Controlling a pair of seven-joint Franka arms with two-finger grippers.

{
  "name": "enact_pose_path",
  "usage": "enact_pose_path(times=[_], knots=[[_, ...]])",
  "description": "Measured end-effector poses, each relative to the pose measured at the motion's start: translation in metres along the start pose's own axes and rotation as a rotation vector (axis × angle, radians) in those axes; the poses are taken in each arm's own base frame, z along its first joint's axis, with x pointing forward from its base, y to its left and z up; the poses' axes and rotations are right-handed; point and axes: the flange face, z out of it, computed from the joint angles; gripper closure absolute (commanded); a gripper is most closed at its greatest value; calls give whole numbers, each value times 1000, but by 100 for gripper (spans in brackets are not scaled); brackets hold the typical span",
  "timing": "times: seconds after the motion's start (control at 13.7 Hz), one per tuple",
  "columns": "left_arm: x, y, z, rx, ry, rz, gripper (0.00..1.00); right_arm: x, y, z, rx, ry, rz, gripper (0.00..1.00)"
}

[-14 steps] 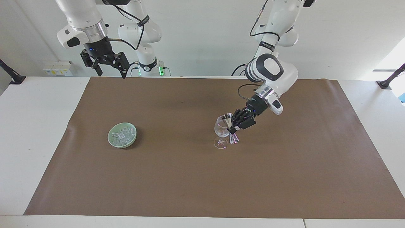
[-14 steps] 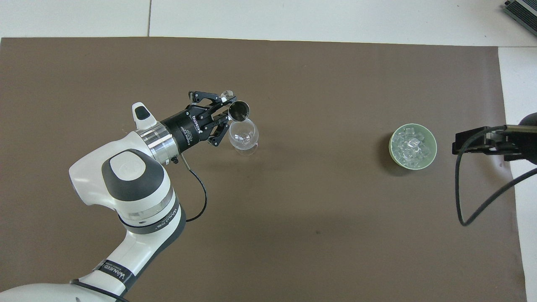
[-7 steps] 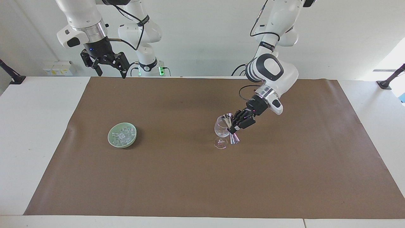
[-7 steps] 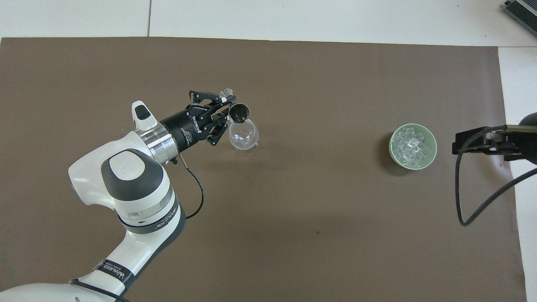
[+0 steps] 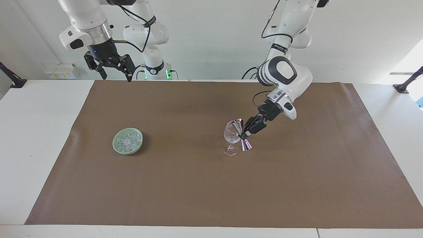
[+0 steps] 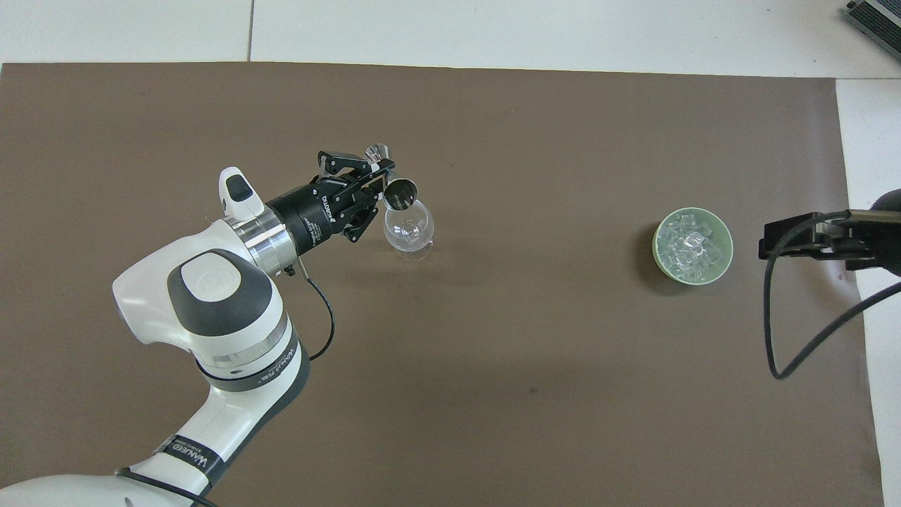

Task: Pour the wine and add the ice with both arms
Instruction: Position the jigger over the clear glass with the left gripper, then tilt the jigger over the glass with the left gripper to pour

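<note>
The left claw (image 5: pixel 246 133) grips a steel jigger (image 5: pixel 241 135) at its waist, tilted against the wine glass (image 5: pixel 231 136) rim: the pour is under way. The ice (image 5: pixel 127 141) sits in a green bowl (image 5: pixel 116 145) well apart from the glass, toward the right arm's end of the table. The right claw (image 5: pixel 114 67), open, waits raised. Next, tip further, then withdraw.

My left claw (image 5: pixel 244 134) grips a tilted steel jigger (image 5: pixel 240 135), its upper cup at the wine glass (image 5: pixel 231 137) rim. At three o'clock from the glass sits the green bowl (image 5: pixel 127 141) of ice (image 5: pixel 127 141). My right claw (image 5: pixel 114 70) waits, fingers spread, above the worktop's (image 5: pixel 39 138) edge.
</note>
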Motion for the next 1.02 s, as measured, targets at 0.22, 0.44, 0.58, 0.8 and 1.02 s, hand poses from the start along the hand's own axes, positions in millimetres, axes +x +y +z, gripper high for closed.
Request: enact_pose_path(times=[0.22,0.44,0.58,0.8,1.02], knots=[[1,0,0,-1,2,59,100,0,0,0,0,0,0,0],[2,1,-1,-2,4,102,100,0,0,0,0,0,0,0],[2,1,-1,-2,4,125,100,0,0,0,0,0,0,0],[3,1,-1,-2,6,169,100,0,0,0,0,0,0,0],[3,1,-2,-2,11,211,100,0,0,0,0,0,0,0]])
